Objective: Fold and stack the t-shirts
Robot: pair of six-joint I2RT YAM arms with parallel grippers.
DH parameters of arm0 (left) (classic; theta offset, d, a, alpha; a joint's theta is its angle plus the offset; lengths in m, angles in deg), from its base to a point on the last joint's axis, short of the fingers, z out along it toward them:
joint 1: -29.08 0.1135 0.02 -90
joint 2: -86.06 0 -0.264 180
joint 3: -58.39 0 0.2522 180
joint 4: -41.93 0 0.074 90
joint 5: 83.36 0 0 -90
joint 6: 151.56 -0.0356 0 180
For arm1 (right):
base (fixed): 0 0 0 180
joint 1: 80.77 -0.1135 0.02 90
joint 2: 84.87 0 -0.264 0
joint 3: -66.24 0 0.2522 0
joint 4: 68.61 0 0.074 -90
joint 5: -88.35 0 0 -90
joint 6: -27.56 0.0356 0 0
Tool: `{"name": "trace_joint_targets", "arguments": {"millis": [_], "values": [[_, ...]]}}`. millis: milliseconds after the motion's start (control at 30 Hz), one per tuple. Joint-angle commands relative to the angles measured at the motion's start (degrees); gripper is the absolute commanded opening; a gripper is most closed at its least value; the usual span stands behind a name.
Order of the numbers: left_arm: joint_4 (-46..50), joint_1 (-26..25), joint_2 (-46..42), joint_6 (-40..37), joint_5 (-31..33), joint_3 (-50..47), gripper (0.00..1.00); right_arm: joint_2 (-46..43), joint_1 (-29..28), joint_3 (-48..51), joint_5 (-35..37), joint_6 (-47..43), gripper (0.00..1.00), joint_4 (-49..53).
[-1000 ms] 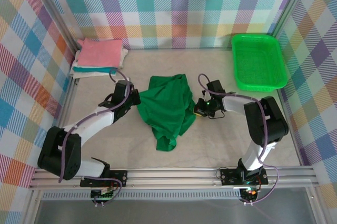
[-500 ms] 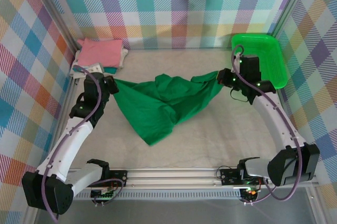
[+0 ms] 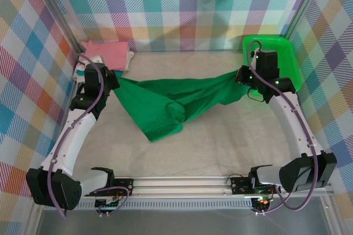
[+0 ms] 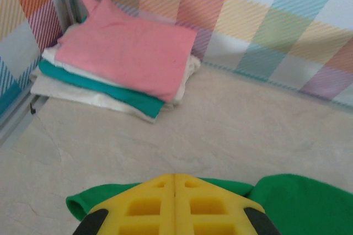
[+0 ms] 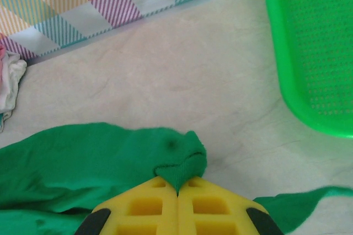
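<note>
The dark green t-shirt (image 3: 165, 105) is held stretched over the desk (image 3: 220, 135), wider than half a second earlier. Its opposite edges are clamped by the closed left fingers (image 3: 114, 82) and right fingers (image 3: 240, 76). Beyond, folded shirts (image 3: 107, 53) are stacked.

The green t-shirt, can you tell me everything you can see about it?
The dark green t-shirt is plain, soft-looking cloth, unfolded and wrinkled. It is stretched wide above the table between the left gripper and the right gripper, each with its jaws shut on one bunched end. Its middle sags in folds, and a loose part drapes down onto the table.
</note>
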Motion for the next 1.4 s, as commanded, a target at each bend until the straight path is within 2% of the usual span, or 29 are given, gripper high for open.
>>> {"name": "trace_joint_targets", "arguments": {"millis": [0, 200, 333, 433, 500, 567, 667, 800, 967, 1100, 1167, 1233, 1367], "values": [[1.76, 0.69, -7.39, -0.51, -0.18, 4.84, 0.00, -5.59, 0.54, -4.29, 2.79, -2.69, 0.00, 1.56], [7.69, 0.70, -16.41, 1.83, -6.00, 9.60, 0.00, -14.70, 0.54, -4.41, 1.58, -2.54, 0.00, 2.06], [11.57, 0.71, -17.96, 2.13, -10.21, 16.91, 0.00, -19.46, 0.54, -6.51, 2.21, -2.46, 0.00, 3.58], [14.27, 0.66, -11.95, -0.08, -8.46, 24.36, 0.00, -18.42, 0.58, -9.91, 3.54, -2.96, 0.00, 3.95], [15.46, 0.80, -4.53, -0.67, -7.35, 31.00, 0.00, -13.43, 0.54, -15.34, 5.32, -2.94, 0.00, 5.87], [14.51, 0.78, 1.92, 0.54, -9.37, 36.23, 0.00, -8.71, 0.54, -21.26, 3.85, -2.32, 0.00, 7.07], [11.95, 0.75, 8.73, 4.14, -13.34, 39.61, 0.00, -6.34, 0.55, -22.52, 3.58, -1.16, 0.00, 2.59], [10.20, 0.71, 8.78, 6.71, -16.67, 34.01, 0.00, -5.39, 0.61, -22.50, 4.70, -1.22, 0.00, 3.00], [11.34, 0.66, -2.15, 7.83, -16.45, 21.57, 0.00, -11.65, 0.60, -16.36, 5.99, -1.15, 0.00, 2.24], [14.58, 0.63, -8.51, 10.58, -19.51, 15.36, 0.00, -14.36, 0.57, -13.99, 4.29, -0.61, 0.00, 2.07], [15.01, 0.69, -9.33, 10.98, -20.76, 12.92, 0.00, -14.04, 0.61, -13.58, 4.16, -0.74, 0.00, 1.86], [14.69, 0.70, -8.87, 10.61, -19.19, 11.10, 0.00, -12.47, 0.60, -13.41, 4.29, -1.09, 0.00, 0.94], [10.74, 0.79, -3.07, 9.14, -17.13, 11.22, 0.00, -6.33, 0.54, -16.60, 2.66, -0.90, 0.00, -0.21]]}}
